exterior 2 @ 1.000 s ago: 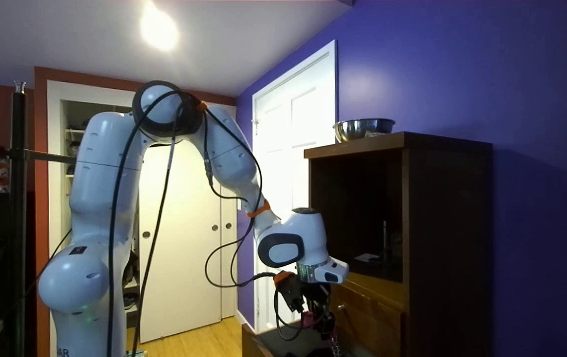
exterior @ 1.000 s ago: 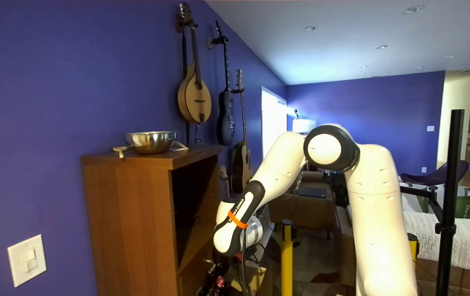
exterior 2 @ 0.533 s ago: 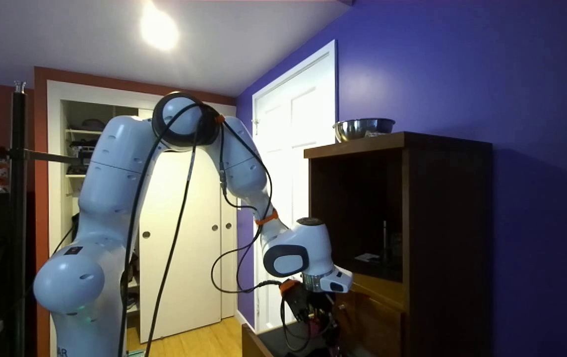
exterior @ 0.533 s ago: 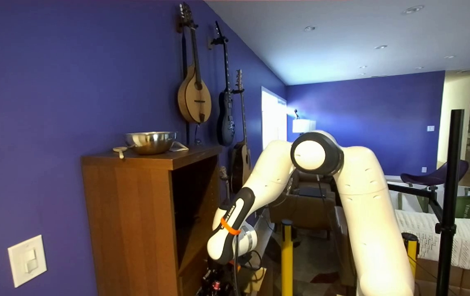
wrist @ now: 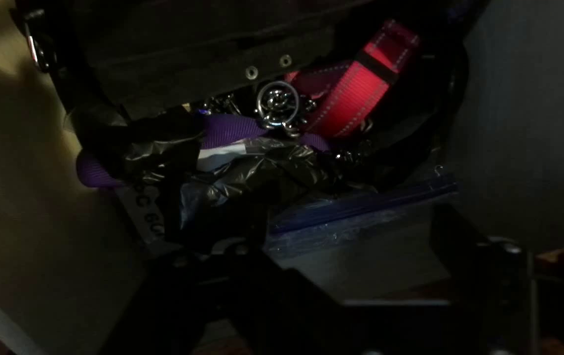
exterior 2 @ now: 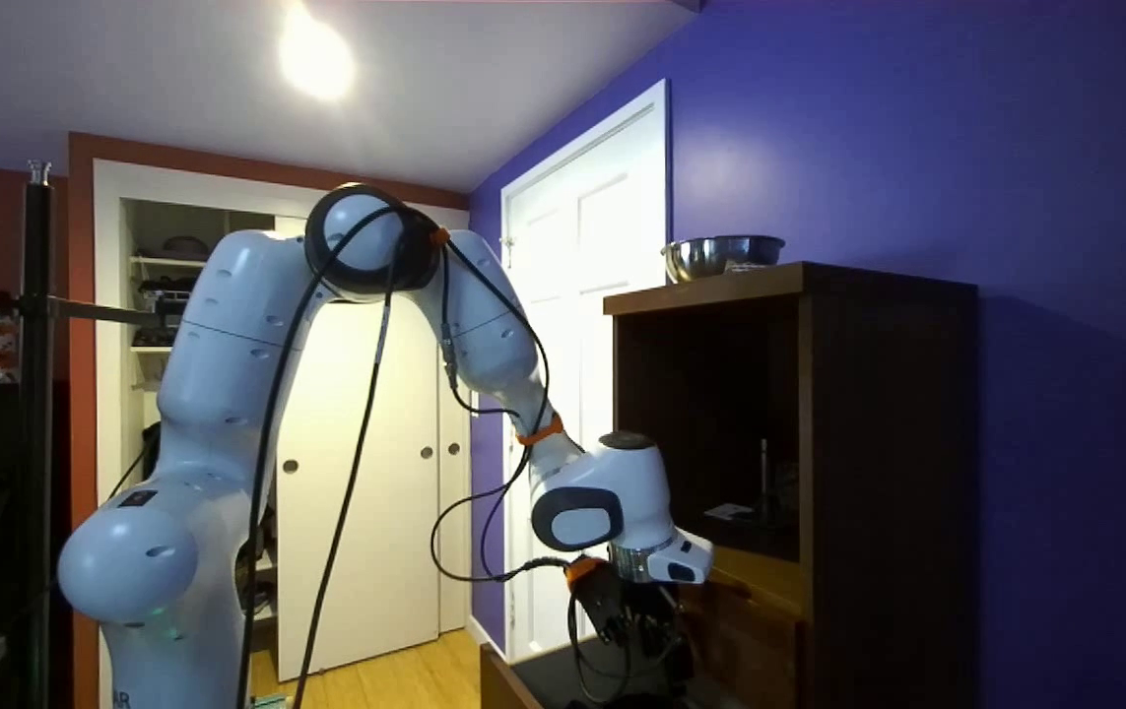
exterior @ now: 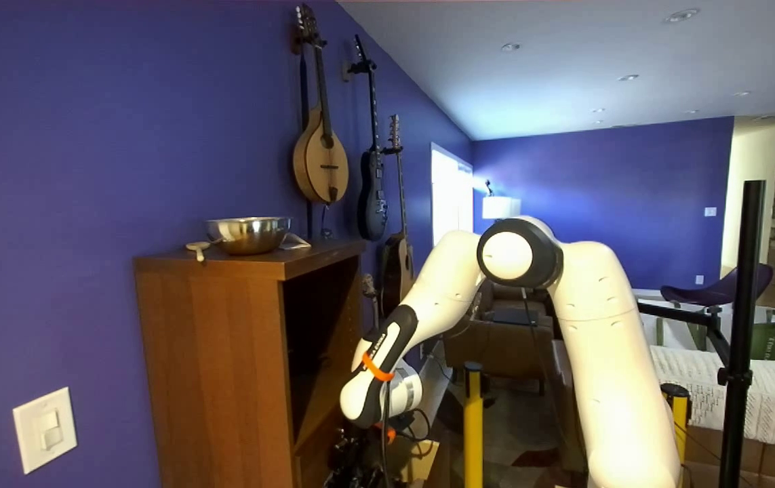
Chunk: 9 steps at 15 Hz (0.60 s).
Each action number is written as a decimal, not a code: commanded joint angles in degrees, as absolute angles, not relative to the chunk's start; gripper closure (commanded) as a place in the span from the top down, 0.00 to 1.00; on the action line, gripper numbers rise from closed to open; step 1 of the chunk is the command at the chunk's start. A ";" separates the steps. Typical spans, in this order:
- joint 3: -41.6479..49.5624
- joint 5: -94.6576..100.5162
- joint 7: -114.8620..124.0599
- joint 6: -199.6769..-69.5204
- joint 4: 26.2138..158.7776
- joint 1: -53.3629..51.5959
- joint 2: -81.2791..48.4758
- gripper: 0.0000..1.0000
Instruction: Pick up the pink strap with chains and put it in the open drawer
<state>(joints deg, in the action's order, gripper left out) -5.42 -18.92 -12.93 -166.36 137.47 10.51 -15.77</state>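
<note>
The pink strap (wrist: 353, 101), pinkish red with pale stitching, lies in the open drawer (wrist: 523, 113) in the wrist view. A metal ring (wrist: 278, 104) and shiny metal links sit against its lower end. My gripper (wrist: 353, 222) is open over the drawer contents, its dark fingers spread with nothing held between them; the strap lies beyond the fingertips. An exterior view has the gripper (exterior 2: 636, 655) low beside the cabinet, above the pulled-out drawer (exterior 2: 503, 684). Both exterior views hide the strap.
Around the strap are a dark bag (wrist: 203, 54), purple webbing (wrist: 232, 129), black plastic (wrist: 257, 172) and a zip bag (wrist: 360, 209). The brown cabinet (exterior: 217, 366) rises close to the hand, with a metal bowl (exterior: 249, 235) on top. A yellow post (exterior: 473, 427) stands nearby.
My gripper has opened, and the pink strap seen at its fingers earlier now lies in the drawer. The arm has come down and closer to the cabinet.
</note>
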 commanded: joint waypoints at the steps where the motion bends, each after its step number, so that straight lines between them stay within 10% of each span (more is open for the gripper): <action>1: -4.67 -16.74 -12.90 -159.96 137.52 10.69 -12.31 1.00; 9: 1.94 -3.19 -11.59 -139.97 138.23 7.85 2.00 1.00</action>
<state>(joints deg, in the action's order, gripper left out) 0.12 -6.86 -12.39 -146.46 137.08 9.32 -4.84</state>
